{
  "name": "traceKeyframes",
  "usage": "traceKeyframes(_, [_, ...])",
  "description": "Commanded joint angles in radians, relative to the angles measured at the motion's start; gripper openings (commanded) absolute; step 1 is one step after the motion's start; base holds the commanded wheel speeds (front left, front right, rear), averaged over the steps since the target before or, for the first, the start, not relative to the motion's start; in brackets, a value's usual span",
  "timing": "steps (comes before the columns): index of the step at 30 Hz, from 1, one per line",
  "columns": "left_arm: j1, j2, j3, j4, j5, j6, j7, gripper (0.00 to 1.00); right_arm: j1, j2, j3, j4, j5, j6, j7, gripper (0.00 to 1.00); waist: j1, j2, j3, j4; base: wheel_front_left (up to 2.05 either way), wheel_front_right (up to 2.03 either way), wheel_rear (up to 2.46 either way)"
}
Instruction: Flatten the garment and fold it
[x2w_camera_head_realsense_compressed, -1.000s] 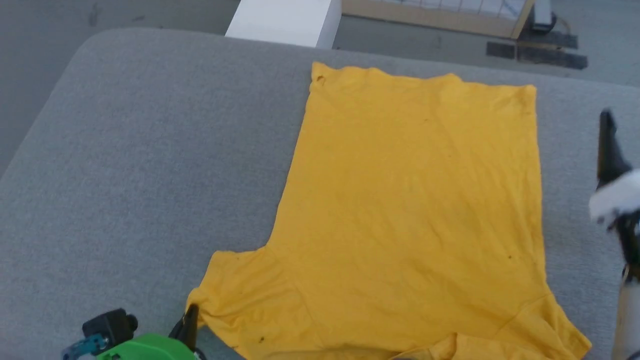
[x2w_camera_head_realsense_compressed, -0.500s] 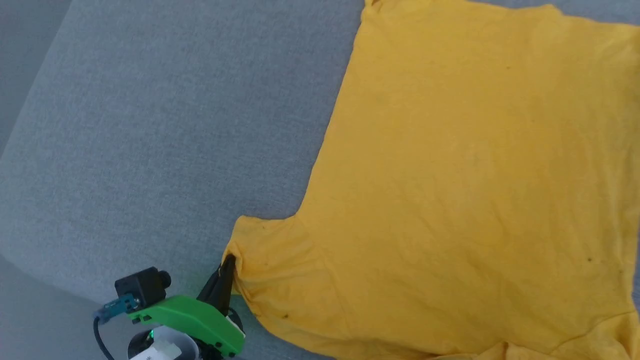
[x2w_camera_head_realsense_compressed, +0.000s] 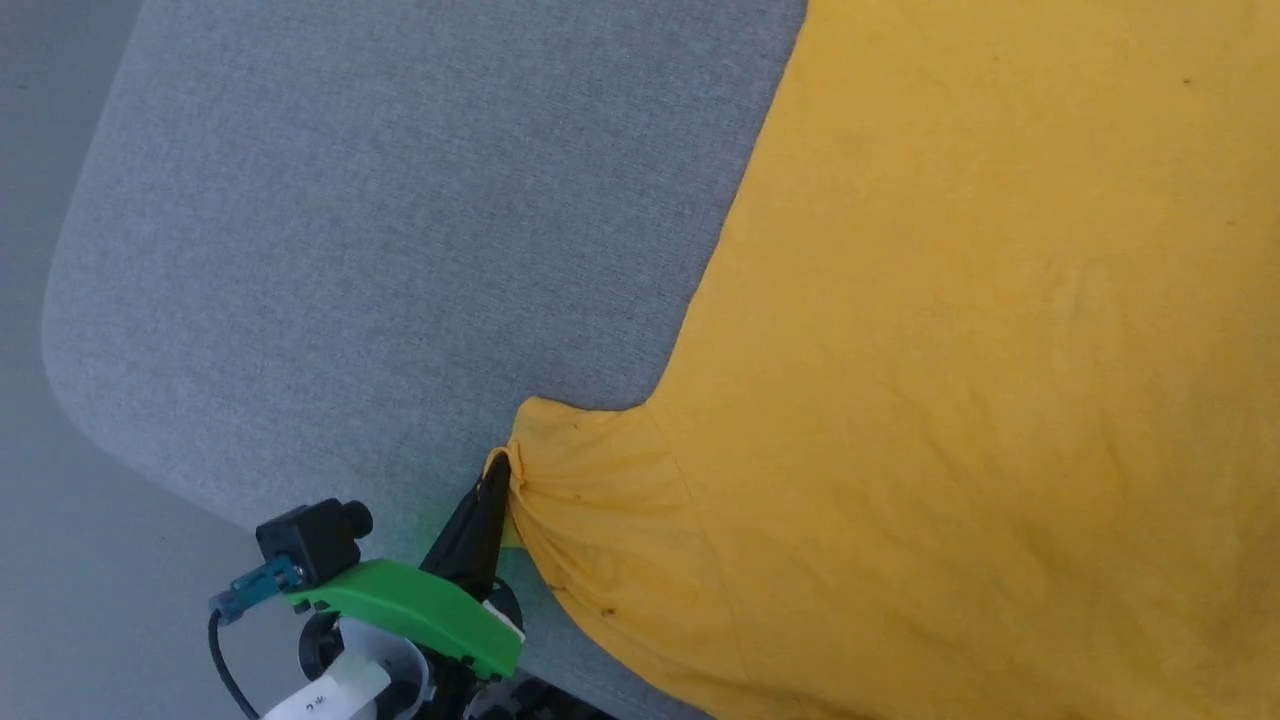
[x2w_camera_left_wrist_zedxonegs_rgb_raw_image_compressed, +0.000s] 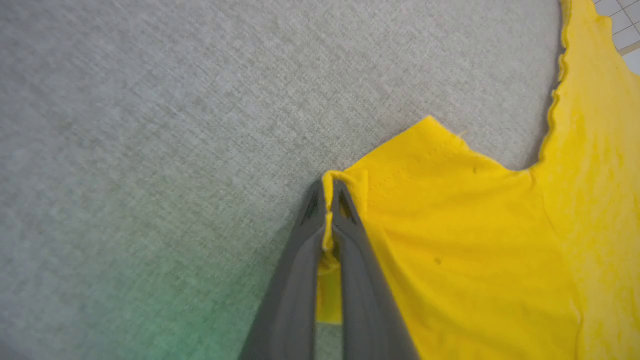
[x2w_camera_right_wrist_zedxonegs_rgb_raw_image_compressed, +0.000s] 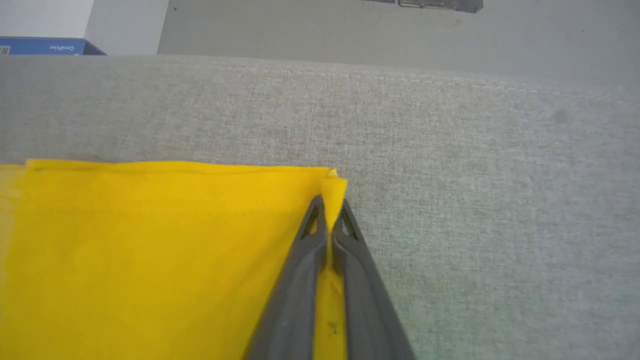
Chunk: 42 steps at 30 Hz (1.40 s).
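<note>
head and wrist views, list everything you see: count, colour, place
garment: one, bright yellow, spread plain side up on the cushion
cushion: one, grey fabric, under the garment
floor: grey, beyond the cushion's far edge
box: one, blue, on the floor past the cushion
left pincer: one, dark grey, shut on the garment's sleeve edge
right pincer: one, dark grey, shut on a garment corner
wrist cover: one, green, behind the left pincer
wrist camera: one, black, beside the cover

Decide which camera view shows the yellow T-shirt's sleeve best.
The left wrist view: the sleeve lies close up, stitching visible, its edge pinched in the left gripper. The head view shows it smaller; the right wrist view shows a T-shirt corner instead.
</note>
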<state>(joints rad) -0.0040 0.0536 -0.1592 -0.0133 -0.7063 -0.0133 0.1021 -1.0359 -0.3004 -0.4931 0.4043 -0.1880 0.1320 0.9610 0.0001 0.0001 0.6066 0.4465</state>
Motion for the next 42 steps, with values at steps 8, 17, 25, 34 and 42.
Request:
traceKeyframes(8, [0.026, 0.027, 0.034, 0.07, -0.005, 0.034, -0.001, 0.0, 0.286, 0.06, 0.005, -0.13, 0.141, -0.001, -0.55, 0.0, -0.0001, -0.0001, -0.151, -0.054, 0.0, 0.0, 0.0])
traceKeyframes(17, [0.135, 0.087, 0.082, -0.003, -0.001, 0.092, 0.04, 0.0, 0.663, 0.209, -0.1, -0.225, 0.19, -0.001, -0.991, 0.0, -0.0001, -0.0001, -0.358, -0.175, 0.0, 0.0, 0.0])
traceKeyframes(25, [0.196, 0.113, 0.096, -0.084, 0.0, 0.127, 0.077, 0.0, 0.875, 0.249, -0.179, -0.324, 0.256, -0.001, -0.845, 0.0, -0.0001, -0.0001, -0.41, -0.258, 0.0, 0.0, 0.0])
traceKeyframes(34, [0.21, 0.111, 0.079, -0.101, 0.004, 0.139, 0.092, 0.0, 1.067, 0.25, -0.152, -0.351, 0.378, -0.001, -0.441, 0.0, -0.0001, -0.0001, -0.423, -0.287, 0.0, 0.0, 0.0])
traceKeyframes(42, [0.207, 0.114, 0.068, -0.102, 0.003, 0.139, 0.098, 0.0, 1.142, 0.25, -0.128, -0.356, 0.442, -0.001, -0.183, 0.0, -0.0001, -0.0001, -0.429, -0.278, 0.0, 0.0, 0.0])
